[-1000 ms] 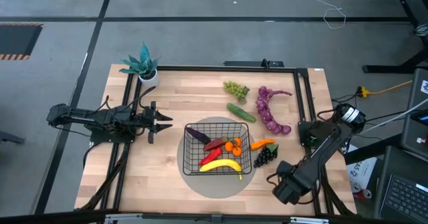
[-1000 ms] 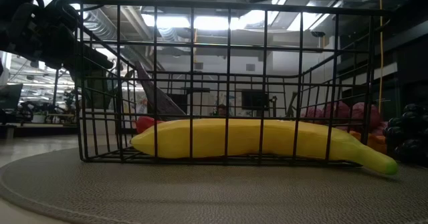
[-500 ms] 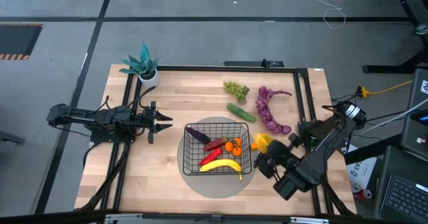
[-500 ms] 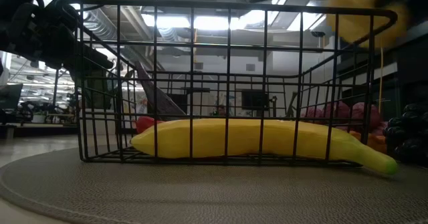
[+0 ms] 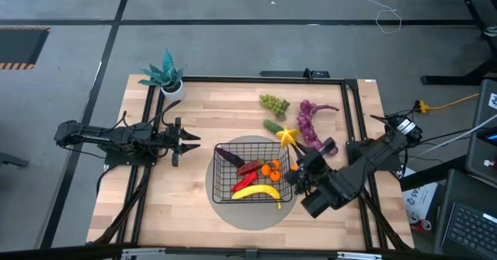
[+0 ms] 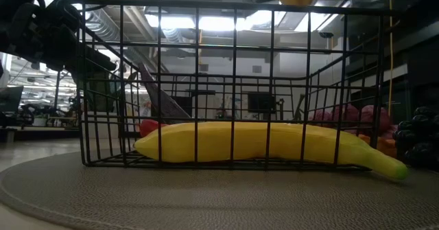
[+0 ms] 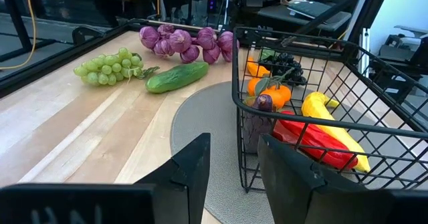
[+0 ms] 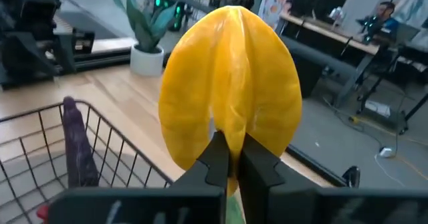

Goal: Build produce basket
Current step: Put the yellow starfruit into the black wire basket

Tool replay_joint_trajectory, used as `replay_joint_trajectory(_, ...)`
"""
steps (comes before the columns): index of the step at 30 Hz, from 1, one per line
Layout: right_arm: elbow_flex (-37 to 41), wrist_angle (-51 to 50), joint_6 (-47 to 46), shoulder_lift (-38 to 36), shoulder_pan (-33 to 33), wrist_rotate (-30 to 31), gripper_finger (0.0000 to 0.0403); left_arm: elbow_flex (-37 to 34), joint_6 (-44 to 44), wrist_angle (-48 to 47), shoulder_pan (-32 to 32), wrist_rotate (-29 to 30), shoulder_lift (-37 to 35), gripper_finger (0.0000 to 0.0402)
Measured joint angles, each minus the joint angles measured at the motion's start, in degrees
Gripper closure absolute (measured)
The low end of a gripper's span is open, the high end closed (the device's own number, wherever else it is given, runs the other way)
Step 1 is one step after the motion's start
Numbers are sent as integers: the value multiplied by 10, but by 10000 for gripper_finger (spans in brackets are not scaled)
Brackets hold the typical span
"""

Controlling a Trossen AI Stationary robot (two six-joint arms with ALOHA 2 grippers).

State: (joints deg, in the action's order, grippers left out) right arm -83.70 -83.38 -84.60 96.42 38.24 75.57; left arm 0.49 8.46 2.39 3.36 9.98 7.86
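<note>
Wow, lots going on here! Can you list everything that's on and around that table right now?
basket: one, black wire, table centre
banana, red pepper, eggplant, oranges: inside basket
starfruit: one, yellow, held above basket's far right corner
green grapes, cucumber, purple onions: on table beyond basket
potted plant: one, teal, far left corner
right end effector: shut on starfruit
left end effector: open, left of basket

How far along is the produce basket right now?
The basket already holds banana, red pepper, eggplant and oranges. The right gripper carries the starfruit near its rim. Green grapes, cucumber and purple onions remain outside.
</note>
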Motion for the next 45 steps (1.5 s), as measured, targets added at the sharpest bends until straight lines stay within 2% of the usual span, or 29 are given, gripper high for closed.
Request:
replay_joint_trajectory(4, 0, 76, 82, 0, -13, -42, 386, 0, 0, 0, 0, 0, 0, 280)
replay_joint_trajectory(9, 0, 174, 190, 0, -37, -151, 386, 0, 0, 0, 0, 0, 0, 280)
replay_joint_trajectory(15, 8, 310, 403, 0, -78, -230, 386, 0, 0, 0, 0, 0, 0, 280)
replay_joint_trajectory(18, 23, 376, 477, 1, -103, -276, 386, 0, 0, 0, 0, 0, 0, 280)
replay_joint_trajectory(24, 82, 610, 599, 1, -150, -418, 386, 0, 0, 0, 0, 0, 0, 280)
replay_joint_trajectory(26, 105, 685, 612, 0, -163, -465, 386, 0, 0, 0, 0, 0, 0, 280)
replay_joint_trajectory(28, 122, 717, 605, 1, -173, -493, 385, 0, 0, 0, 0, 0, 0, 280)
replay_joint_trajectory(35, 147, 747, 551, 1, -199, -544, 385, 0, 0, 0, 0, 0, 0, 280)
replay_joint_trajectory(41, 147, 812, 590, 13, -206, -624, 385, 0, 0, 0, 0, 0, 0, 280)
replay_joint_trajectory(45, 147, 849, 607, 32, -206, -637, 385, 0, 0, 0, 0, 0, 0, 280)
